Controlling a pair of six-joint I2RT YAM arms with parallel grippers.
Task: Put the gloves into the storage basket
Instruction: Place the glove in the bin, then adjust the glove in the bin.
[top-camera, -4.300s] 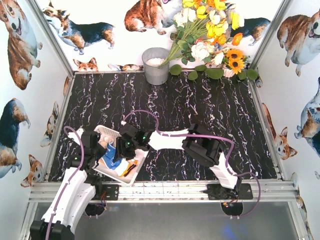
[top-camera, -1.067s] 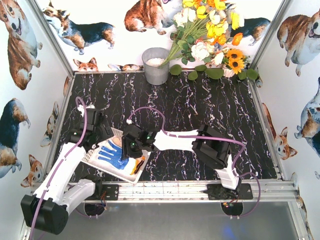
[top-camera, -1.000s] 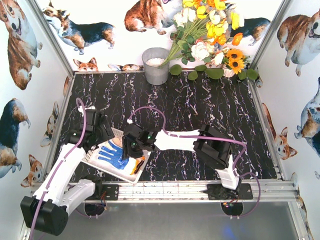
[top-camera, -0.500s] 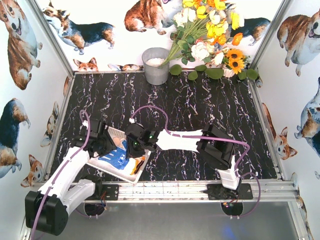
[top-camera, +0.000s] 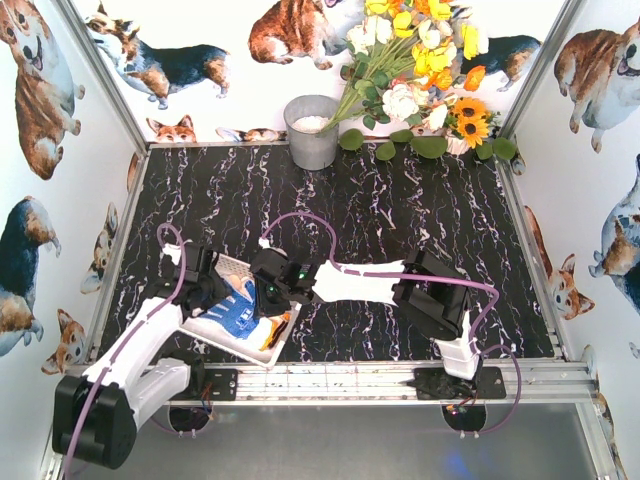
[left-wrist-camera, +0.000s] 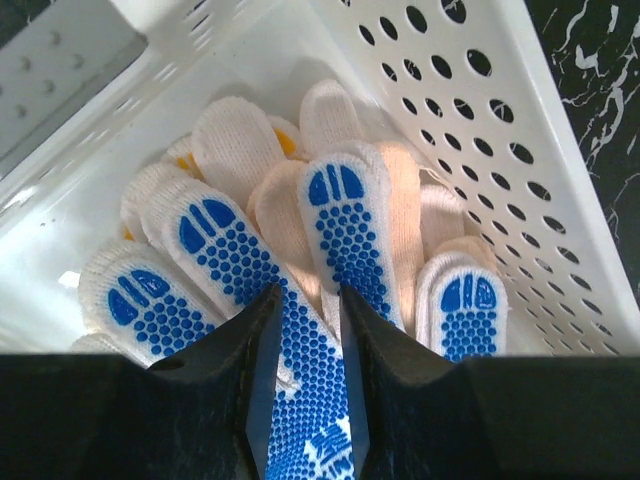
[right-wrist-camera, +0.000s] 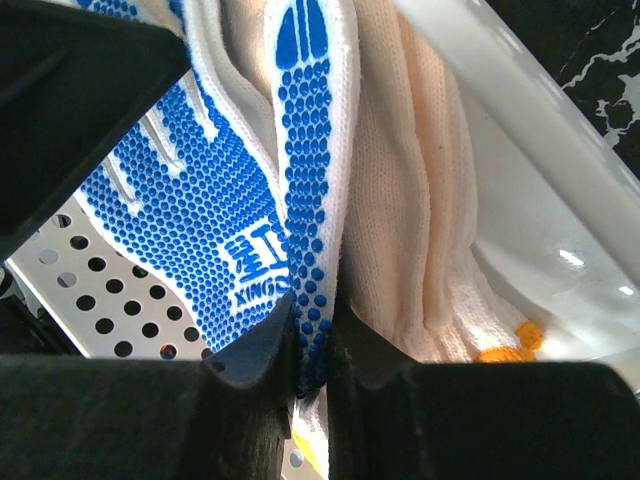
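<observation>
In the storage basket (left-wrist-camera: 520, 150), at the near left of the table (top-camera: 400, 210): a heap of knit gloves (left-wrist-camera: 395, 235), cream fingers fanned against the perforated wall, with a blue-dotted glove (right-wrist-camera: 220, 200) lying on top. Clamped on a raised fold of that top glove: the right end effector (right-wrist-camera: 312, 330), fingers pressed together with only fabric between. Just beside it, reaching in from the other side: the left end effector (left-wrist-camera: 308, 300), fingers nearly together over the same glove's palm. Cannot tell whether pinching the cloth or only hovering above it.

Judging by the look: light, soft, limp knit, sure to sag and fold when lifted, not fragile, and not slippery thanks to the rubbery dots. Best taken by a pinched ridge of palm or cuff rather than by a single finger, too prone to stretching and trailing. Likely to drag neighbouring gloves along through snagging.

Against a second ago: left end effector no longer out at the basket's far left corner but drawn in over the heap, close to the right one. Blue-dotted glove less spread out and now partly covered. Right end effector barely shifted.
</observation>
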